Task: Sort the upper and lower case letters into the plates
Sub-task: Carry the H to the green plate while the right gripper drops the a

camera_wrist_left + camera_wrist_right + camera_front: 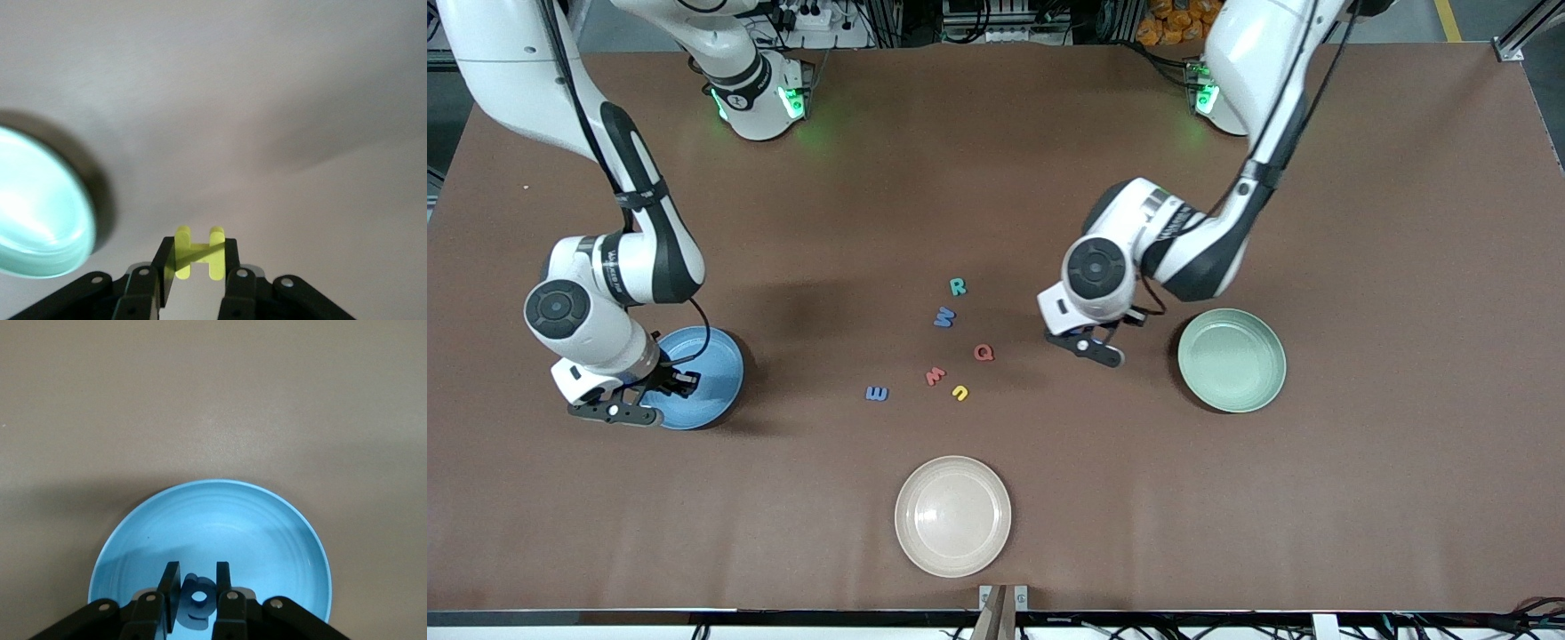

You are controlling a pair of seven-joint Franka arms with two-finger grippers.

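Observation:
My left gripper is shut on a yellow letter H and holds it above the bare table beside the pale green plate, which also shows in the left wrist view. My right gripper hangs over the blue plate, its fingers closed on a small blue lower case letter several centimetres above the plate's floor. Loose on the table between the plates lie a teal R, a blue W, a red Q, a red M, a yellow u and a blue E.
A cream-beige plate sits near the table's front edge, nearer to the front camera than the letters. Both arms' wrists reach over the table near the two plates.

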